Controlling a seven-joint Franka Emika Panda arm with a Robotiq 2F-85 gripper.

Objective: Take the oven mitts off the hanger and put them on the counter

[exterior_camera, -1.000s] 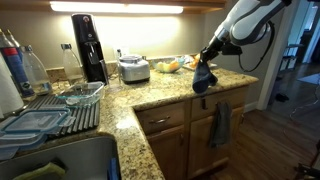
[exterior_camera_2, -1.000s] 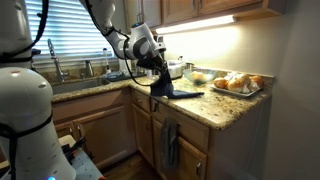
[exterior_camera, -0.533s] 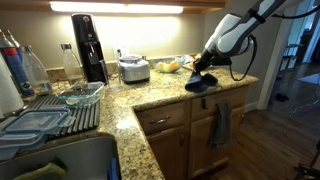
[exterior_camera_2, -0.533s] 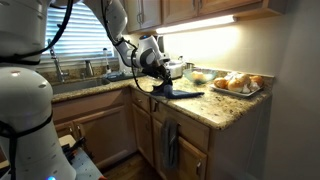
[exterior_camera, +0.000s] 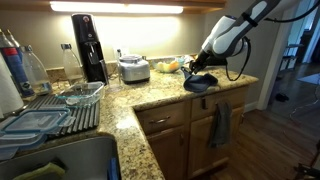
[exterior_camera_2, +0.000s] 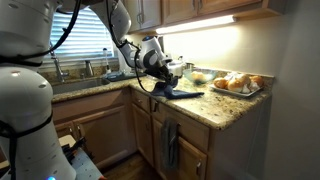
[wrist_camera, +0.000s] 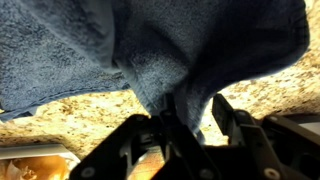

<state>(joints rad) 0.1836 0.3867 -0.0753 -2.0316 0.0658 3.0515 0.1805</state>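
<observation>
Far to the left in an exterior view a dish rack (exterior_camera: 55,112) is stacked with clear containers. A tall black machine (exterior_camera: 90,45) and a silver appliance (exterior_camera: 133,69) stand against the wall at the back of the granite counter (exterior_camera: 150,97). Further right, the arm slants in from two o'clock and the pincer (exterior_camera: 198,73) hangs low over the counter's end. One oven mitt (exterior_camera: 201,85), dusty blue, lies slumped on the stone at six o'clock from the pincer, touching it. A grey towel (exterior_camera: 220,125) hangs against the cabinet front under the counter edge, at five o'clock from the pincer and well apart from it

In the wrist view the blue mitt fills everything from nine round to three o'clock. A fold of it narrows down toward six o'clock and runs in between the fingers (wrist_camera: 230,122), which are opening around it, with speckled granite showing on both sides

In an exterior view the same mitt spreads flat on the counter toward four o'clock of the pincer, and pastries (exterior_camera_2: 237,82) sit farther right on the same counter
</observation>
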